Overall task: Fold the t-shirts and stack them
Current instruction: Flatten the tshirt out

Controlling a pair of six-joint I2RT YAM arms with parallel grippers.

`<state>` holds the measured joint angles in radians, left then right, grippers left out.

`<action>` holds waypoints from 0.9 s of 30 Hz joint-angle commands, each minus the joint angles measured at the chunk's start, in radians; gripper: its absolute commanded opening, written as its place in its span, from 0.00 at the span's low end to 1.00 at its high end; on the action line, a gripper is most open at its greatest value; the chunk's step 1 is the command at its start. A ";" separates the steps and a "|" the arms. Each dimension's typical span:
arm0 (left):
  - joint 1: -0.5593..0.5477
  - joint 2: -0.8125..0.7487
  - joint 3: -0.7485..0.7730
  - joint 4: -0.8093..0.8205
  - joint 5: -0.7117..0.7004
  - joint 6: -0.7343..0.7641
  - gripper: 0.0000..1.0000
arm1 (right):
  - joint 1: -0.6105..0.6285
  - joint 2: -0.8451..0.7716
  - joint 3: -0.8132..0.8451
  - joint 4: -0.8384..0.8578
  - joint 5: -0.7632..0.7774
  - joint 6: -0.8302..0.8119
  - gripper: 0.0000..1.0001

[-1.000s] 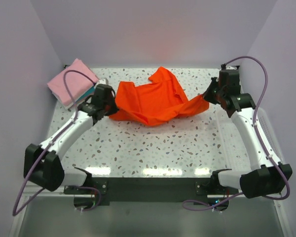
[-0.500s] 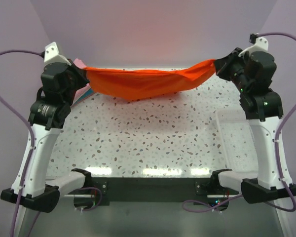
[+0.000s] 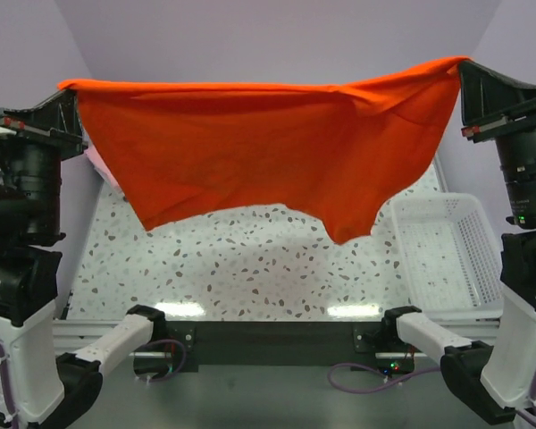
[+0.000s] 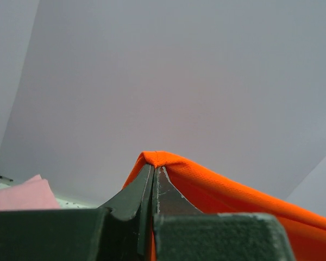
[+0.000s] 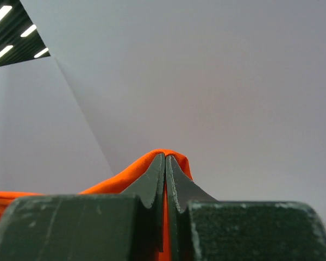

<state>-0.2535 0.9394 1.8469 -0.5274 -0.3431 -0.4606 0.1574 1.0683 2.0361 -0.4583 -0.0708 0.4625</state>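
Observation:
The orange-red t-shirt [image 3: 268, 152] hangs spread out high above the table, stretched between both grippers. My left gripper [image 3: 69, 89] is shut on its left top corner, and the left wrist view shows the cloth [image 4: 217, 187] pinched between the closed fingers [image 4: 152, 169]. My right gripper [image 3: 463, 68] is shut on its right top corner, with the cloth [image 5: 125, 182] folded over the closed fingers [image 5: 165, 159]. A folded pink shirt [image 3: 96, 161] peeks out at the back left behind the hanging shirt, and it also shows in the left wrist view [image 4: 19, 193]. The teal shirt is hidden.
A white mesh basket [image 3: 447, 255] stands on the right side of the speckled table [image 3: 250, 268]. Purple walls close in the back and both sides. Both arms stand tall at the left and right edges.
Both grippers have risen and moved apart with the orange-red shirt, lifting it off the table. It now hangs open as a wide sheet instead of a bunched band.

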 commanded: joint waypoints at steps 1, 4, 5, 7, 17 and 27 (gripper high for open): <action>0.005 0.110 -0.005 0.020 0.067 0.033 0.00 | -0.001 0.079 -0.039 0.010 0.031 -0.004 0.00; 0.005 0.179 -0.015 0.035 0.116 0.031 0.00 | 0.001 0.119 -0.100 0.021 0.046 -0.018 0.00; 0.005 0.197 -0.018 0.040 0.122 0.033 0.00 | -0.001 0.142 -0.114 0.027 0.048 -0.022 0.00; 0.005 0.240 -0.038 0.064 0.125 0.048 0.00 | -0.001 0.169 -0.142 0.046 0.060 -0.039 0.00; 0.066 0.458 -0.008 0.142 0.236 0.045 0.00 | -0.001 0.399 -0.019 0.055 0.098 -0.094 0.00; 0.099 0.509 0.209 0.144 0.312 0.053 0.00 | -0.001 0.400 0.144 0.044 0.097 -0.096 0.00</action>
<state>-0.1658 1.5036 1.9991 -0.4629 -0.0776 -0.4255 0.1570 1.5402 2.1338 -0.4698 -0.0010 0.3813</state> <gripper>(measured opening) 0.016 0.007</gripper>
